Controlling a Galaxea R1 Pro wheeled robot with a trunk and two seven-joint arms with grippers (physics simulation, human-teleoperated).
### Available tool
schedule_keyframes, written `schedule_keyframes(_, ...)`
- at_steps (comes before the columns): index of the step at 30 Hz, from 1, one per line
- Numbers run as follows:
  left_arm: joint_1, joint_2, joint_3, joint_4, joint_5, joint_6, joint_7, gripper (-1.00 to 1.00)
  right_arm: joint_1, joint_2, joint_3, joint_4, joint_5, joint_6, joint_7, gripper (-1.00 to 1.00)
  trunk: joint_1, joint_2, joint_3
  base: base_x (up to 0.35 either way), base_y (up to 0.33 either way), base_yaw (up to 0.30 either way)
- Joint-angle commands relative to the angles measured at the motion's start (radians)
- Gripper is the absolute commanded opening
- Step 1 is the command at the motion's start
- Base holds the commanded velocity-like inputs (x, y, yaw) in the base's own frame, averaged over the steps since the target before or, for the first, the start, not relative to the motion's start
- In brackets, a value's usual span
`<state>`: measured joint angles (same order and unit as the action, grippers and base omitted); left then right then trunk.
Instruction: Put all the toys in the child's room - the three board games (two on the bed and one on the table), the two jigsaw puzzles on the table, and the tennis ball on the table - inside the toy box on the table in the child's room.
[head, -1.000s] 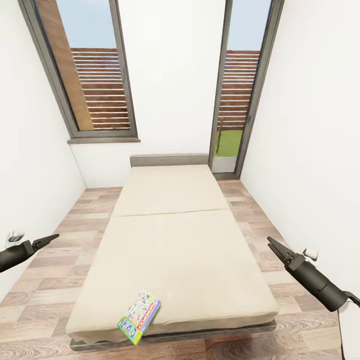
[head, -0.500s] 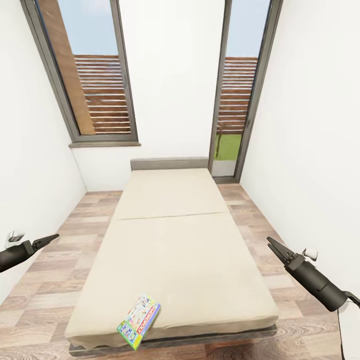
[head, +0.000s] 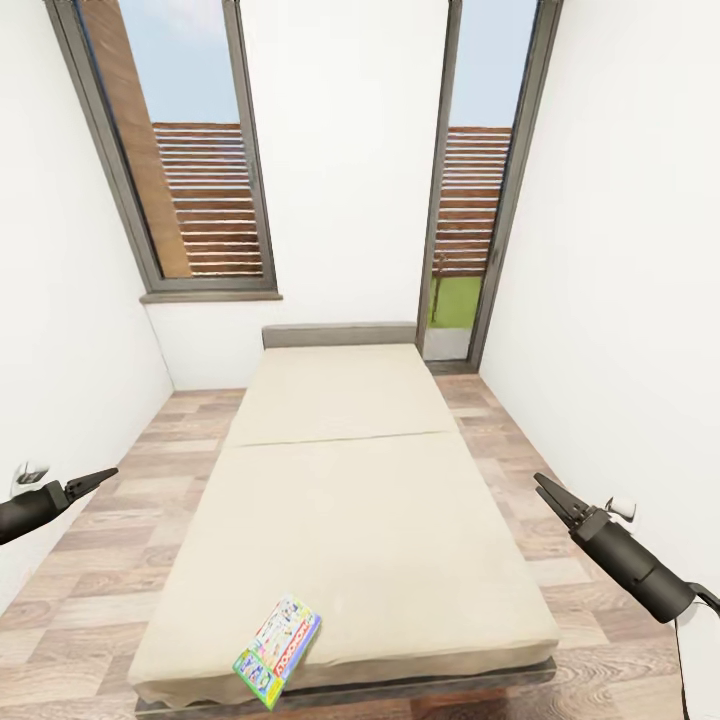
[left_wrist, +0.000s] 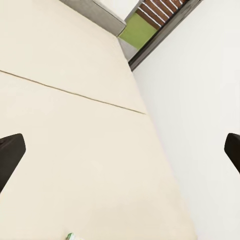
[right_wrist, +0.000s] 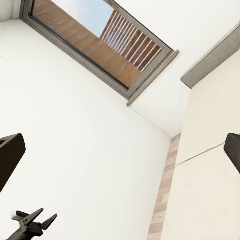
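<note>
Left gripper (head: 100, 474) is held high over the floor (head: 120, 520), left of the bed (head: 350, 500), fingers apart. One board game (head: 278, 637) lies flat near the bed's front edge. Right gripper (head: 548, 492) points up-left beside the bed, fingers seemingly spread.

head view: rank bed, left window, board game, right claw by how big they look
1. Bed, largest.
2. Left window, clearly smaller than the bed, though it stands farther from the camera, so its true size is unsure.
3. Right claw, small but clearly bigger than the board game.
4. Board game, smallest.
</note>
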<state>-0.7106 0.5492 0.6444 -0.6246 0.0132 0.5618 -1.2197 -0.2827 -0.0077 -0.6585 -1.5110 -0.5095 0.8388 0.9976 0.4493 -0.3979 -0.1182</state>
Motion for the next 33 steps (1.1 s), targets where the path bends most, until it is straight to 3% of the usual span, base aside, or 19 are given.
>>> schedule_keyframes(1, -0.001, 0.0, 0.002, 0.0, 0.002, 0.01, -0.003, 1.0, -0.001, 0.0, -0.001, 0.0, -0.001, 0.004, 0.002, 1.0, 0.001, -0.002, 0.0, 0.0, 0.0, 0.0)
schedule_keyframes(28, -0.001, -0.002, 0.003, 0.0, 0.001, 0.01, -0.003, 1.0, -0.001, 0.0, -0.001, 0.0, -0.001, 0.003, -0.001, 1.0, 0.001, -0.002, 0.038, 0.0, 0.0, 0.0)
schedule_keyframes(33, -0.001, -0.002, 0.003, 0.0, 0.001, 0.01, -0.004, 1.0, -0.001, 0.001, 0.003, -0.001, -0.002, 0.003, -0.042, 1.0, 0.001, -0.002, 0.038, -0.101, 0.062, 0.0)
